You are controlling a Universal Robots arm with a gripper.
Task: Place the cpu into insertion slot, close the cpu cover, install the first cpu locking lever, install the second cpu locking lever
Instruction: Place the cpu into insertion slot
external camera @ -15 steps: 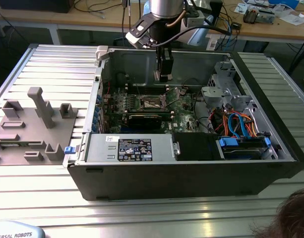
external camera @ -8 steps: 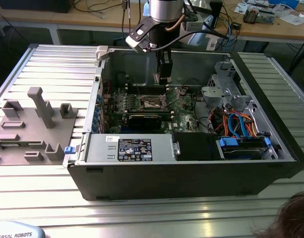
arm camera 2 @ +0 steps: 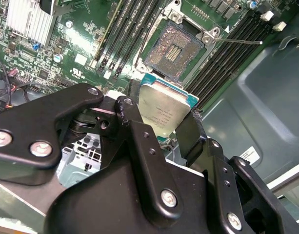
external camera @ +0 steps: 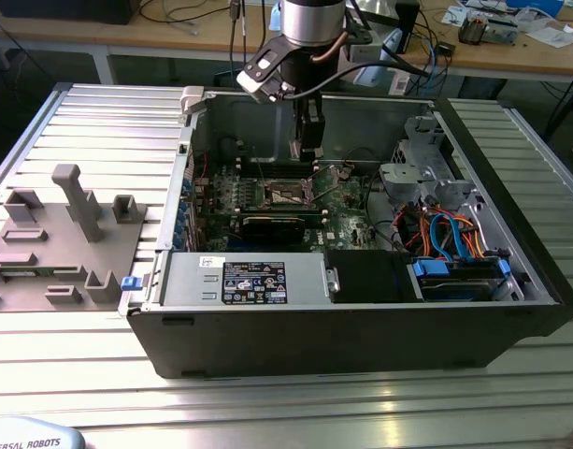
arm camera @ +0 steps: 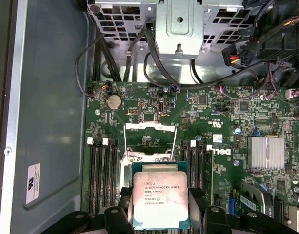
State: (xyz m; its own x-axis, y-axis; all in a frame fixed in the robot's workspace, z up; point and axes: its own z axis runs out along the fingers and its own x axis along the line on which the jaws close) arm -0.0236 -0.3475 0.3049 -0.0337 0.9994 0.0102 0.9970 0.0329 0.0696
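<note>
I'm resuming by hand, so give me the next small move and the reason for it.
Probably ease the gripper down a little toward the slot, keeping the cpu flat. The gripper is shut on the cpu, which hangs above the board and touches nothing else; the slot lies open, its contact field bare.

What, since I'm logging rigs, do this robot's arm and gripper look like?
The arm is a silver-grey cylinder with a dark band, dark cables looping beside it and a black-and-white box at its wrist. The gripper is matte black, jointed link plates with silver screw heads.
</note>
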